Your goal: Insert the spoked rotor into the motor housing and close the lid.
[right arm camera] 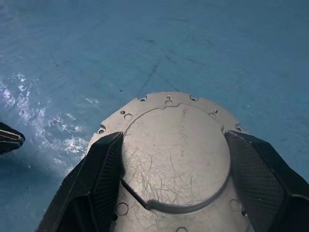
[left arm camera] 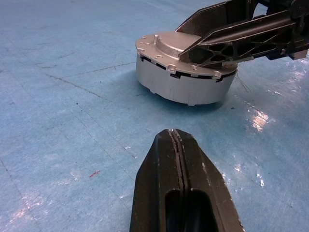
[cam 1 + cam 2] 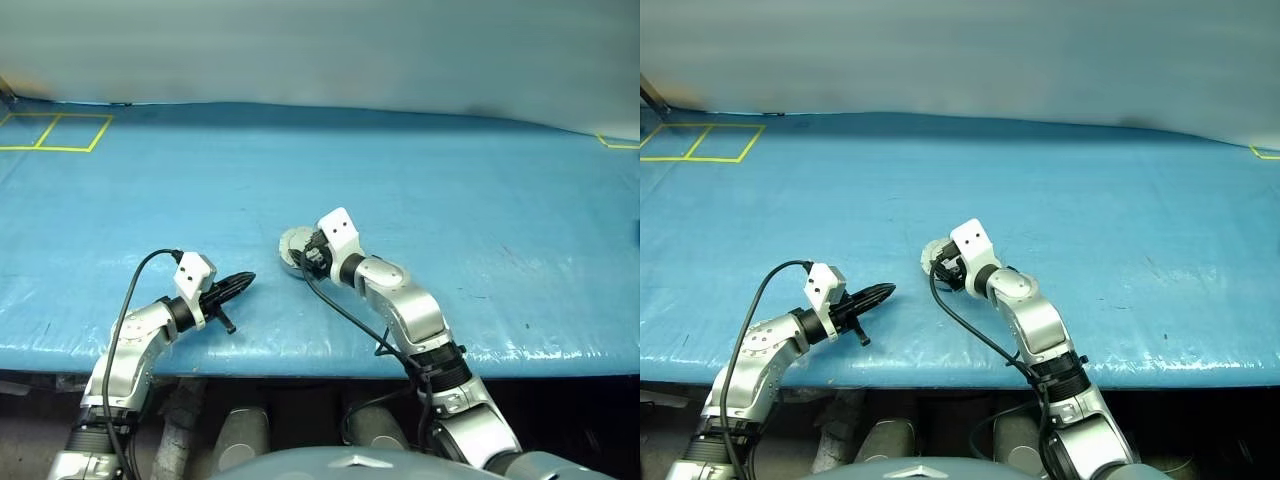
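Nearest, the left tool (image 2: 179, 145) hovers with its black fingers pressed together, holding nothing, above the blue-covered desk (image 3: 450, 200). Just beyond, the round silver metal motor housing (image 2: 186, 84) is held with its toothed silver lid (image 1: 175, 150) shut. Right tool (image 1: 175, 159) straddles the lid's raised centre, fingers clamped on it.

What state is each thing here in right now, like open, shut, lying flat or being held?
motor housing: held tilted by the right gripper just above the blue table cover, apart from the left gripper.
lid: closed flat on top of the housing.
left gripper: fingers shut, empty, hovering short of the housing.
right gripper: fingers clamped on the lid, one on each side of its raised centre.
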### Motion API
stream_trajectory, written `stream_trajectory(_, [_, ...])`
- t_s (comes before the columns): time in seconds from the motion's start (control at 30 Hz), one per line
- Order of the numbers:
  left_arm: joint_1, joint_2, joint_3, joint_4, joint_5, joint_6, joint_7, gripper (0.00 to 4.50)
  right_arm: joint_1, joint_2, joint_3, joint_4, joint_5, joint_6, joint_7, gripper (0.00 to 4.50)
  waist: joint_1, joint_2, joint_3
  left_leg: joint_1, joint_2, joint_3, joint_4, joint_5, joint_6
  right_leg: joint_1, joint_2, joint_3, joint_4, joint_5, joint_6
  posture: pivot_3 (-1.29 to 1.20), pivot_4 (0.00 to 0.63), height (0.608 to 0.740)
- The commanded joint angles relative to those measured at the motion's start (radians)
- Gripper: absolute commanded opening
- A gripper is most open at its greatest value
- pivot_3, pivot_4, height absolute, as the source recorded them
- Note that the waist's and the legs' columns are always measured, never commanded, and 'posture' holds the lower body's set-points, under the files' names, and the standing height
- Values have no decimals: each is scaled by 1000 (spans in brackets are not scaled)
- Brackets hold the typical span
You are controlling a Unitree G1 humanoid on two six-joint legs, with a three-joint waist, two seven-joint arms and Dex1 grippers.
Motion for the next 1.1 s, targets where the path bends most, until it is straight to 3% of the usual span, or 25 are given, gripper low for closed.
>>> stream_trajectory(0.03, [-6, 0, 4, -23, 1, -23, -2, 0, 23, 3, 7, 29, 26, 41, 17, 3025, -2, 0, 0, 0, 0, 0, 0, 0, 0, 0, 0, 0, 0, 0, 0, 0, 150, 740])
stream_trajectory(0.33, [-14, -5, -3, -14, 5, -28, -3, 0, 22, -41, 77, 25, -26, 16, 28, 3025, -6, 0, 0, 0, 0, 0, -2, 0, 0, -1, 0, 0, 0, 0, 0, 0, 150, 740])
stream_trajectory(1.1, [-14, -14, -6, -7, 8, -31, 4, 0, 43, 25, 74, 142, -87, 108, -115, 3025, -12, -3, -3, 3, 2, 1, 1, 0, -1, 2, 2, 1, 1, -3, -5, 0, 150, 740])
